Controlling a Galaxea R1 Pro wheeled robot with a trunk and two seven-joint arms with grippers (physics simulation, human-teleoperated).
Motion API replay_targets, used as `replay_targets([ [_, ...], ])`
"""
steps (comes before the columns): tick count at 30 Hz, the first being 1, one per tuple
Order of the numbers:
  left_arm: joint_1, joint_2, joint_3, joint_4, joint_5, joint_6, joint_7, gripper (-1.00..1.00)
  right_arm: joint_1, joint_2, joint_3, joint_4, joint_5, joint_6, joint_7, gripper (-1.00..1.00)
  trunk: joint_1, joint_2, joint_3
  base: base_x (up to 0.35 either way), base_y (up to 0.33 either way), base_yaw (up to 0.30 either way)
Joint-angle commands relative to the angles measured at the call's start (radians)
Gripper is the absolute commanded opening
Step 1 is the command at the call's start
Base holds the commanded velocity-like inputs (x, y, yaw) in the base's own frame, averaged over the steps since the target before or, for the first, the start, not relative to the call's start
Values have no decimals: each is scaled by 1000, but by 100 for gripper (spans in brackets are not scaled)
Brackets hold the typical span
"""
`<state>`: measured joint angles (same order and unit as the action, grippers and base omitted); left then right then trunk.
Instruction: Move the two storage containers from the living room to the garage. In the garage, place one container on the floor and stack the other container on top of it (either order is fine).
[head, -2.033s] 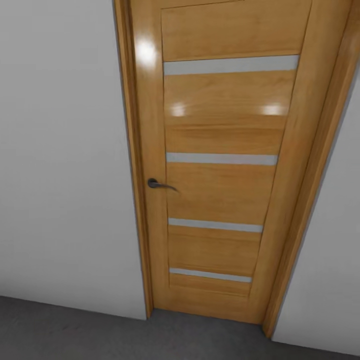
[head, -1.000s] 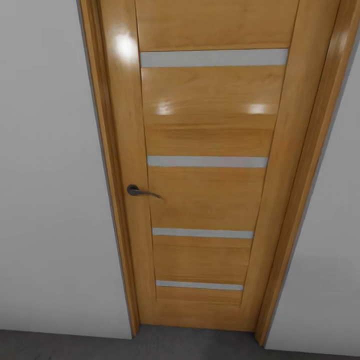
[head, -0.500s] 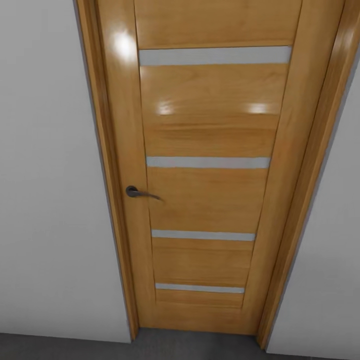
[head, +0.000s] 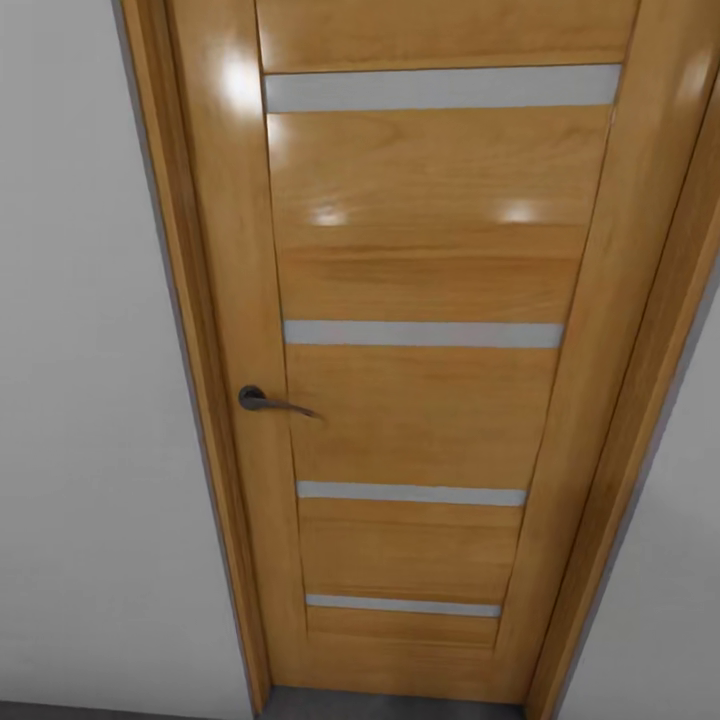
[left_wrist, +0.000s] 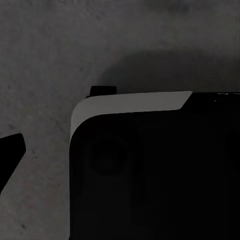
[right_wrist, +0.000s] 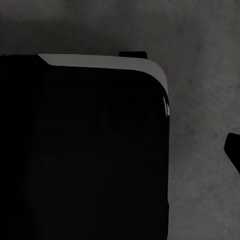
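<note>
White wall (head: 90, 420) flanks a closed wooden door (head: 420, 400) with a dark lever handle (head: 268, 401); it looms larger than a second ago, so the robot has rolled closer and is likely still in transit. Both wrist views look down past the dark robot base (left_wrist: 150, 175) to grey concrete floor (left_wrist: 40, 60). Whether either gripper is spread or closed, I cannot tell. No storage containers are in sight.
</note>
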<state>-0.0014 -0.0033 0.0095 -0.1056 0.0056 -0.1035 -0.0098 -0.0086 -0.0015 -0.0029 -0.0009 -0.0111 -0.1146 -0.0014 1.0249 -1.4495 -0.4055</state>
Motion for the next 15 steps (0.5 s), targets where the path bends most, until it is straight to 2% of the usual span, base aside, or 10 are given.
replay_targets([
  [1, 0, 0, 1, 0, 1, -2, -1, 100, -1, 0, 0, 1, -1, -4, 0, 100, 0, -1, -1, 41, 0, 0],
  [15, 0, -1, 0, 0, 1, -1, -1, 100, -1, 3, 3, 1, 0, -4, 0, 100, 0, -1, -1, 6, 0, 0],
])
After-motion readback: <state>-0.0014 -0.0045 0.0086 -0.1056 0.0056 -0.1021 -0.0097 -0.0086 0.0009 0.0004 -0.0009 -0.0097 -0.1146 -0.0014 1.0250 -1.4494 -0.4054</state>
